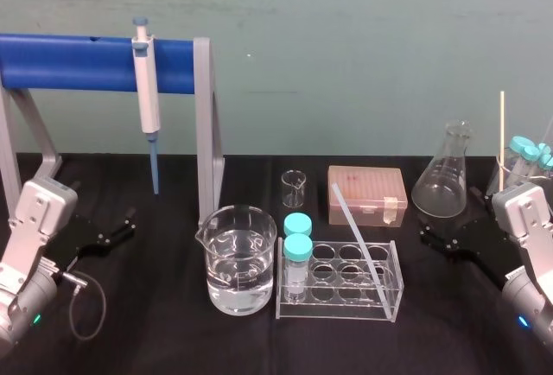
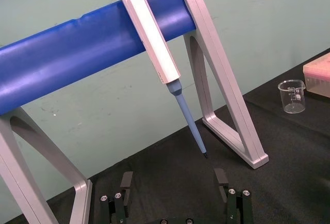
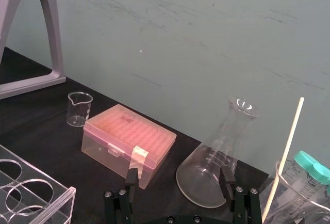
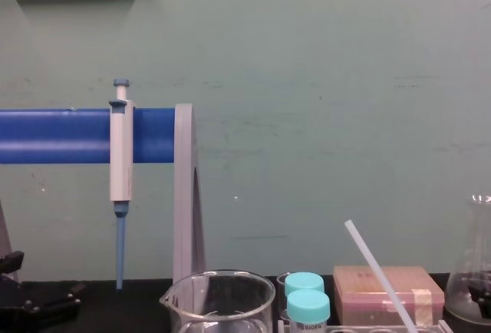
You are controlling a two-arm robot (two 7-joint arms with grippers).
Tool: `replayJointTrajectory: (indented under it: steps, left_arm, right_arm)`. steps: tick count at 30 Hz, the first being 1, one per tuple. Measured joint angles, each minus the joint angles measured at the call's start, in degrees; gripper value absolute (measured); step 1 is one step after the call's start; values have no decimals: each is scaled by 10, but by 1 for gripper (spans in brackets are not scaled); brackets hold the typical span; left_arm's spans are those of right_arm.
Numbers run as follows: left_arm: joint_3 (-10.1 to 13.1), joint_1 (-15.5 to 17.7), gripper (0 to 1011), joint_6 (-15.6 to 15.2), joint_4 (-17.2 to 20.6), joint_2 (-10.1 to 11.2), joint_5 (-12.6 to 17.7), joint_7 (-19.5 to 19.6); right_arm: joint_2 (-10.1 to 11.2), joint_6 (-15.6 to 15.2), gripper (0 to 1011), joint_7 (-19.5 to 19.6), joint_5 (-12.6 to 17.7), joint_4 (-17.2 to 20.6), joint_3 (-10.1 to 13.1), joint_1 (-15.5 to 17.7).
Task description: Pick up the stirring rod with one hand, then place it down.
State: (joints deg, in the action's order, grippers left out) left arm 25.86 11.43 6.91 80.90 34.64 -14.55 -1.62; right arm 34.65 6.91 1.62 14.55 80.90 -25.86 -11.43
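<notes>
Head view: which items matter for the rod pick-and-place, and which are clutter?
Job: stirring rod leaning in the rack; left gripper, right gripper, both open.
Clutter: pipette, water beaker, flask, pink box, capped tubes.

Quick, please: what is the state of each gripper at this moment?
Left gripper: open, empty, by the pipette stand.
Right gripper: open, empty, by the flask.

Low at either side, left end effector (image 1: 121, 226) and right end effector (image 1: 438, 238), fingers spread wide.
</notes>
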Motion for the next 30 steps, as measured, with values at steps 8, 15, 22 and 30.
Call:
replayJointTrajectory:
  steps: [8, 15, 22, 30]
  left_arm:
    - [0, 0, 1000, 0, 0, 0, 0, 0]
    - [0, 0, 1000, 0, 0, 0, 0, 0]
    - [0, 0, 1000, 0, 0, 0, 0, 0]
    - [0, 0, 1000, 0, 0, 0, 0, 0]
  right_arm:
    - [0, 0, 1004, 0, 0, 0, 0, 0]
    - [0, 0, 1004, 0, 0, 0, 0, 0]
    - [0, 0, 1004, 0, 0, 0, 0, 0]
    - [0, 0, 1004, 0, 0, 0, 0, 0]
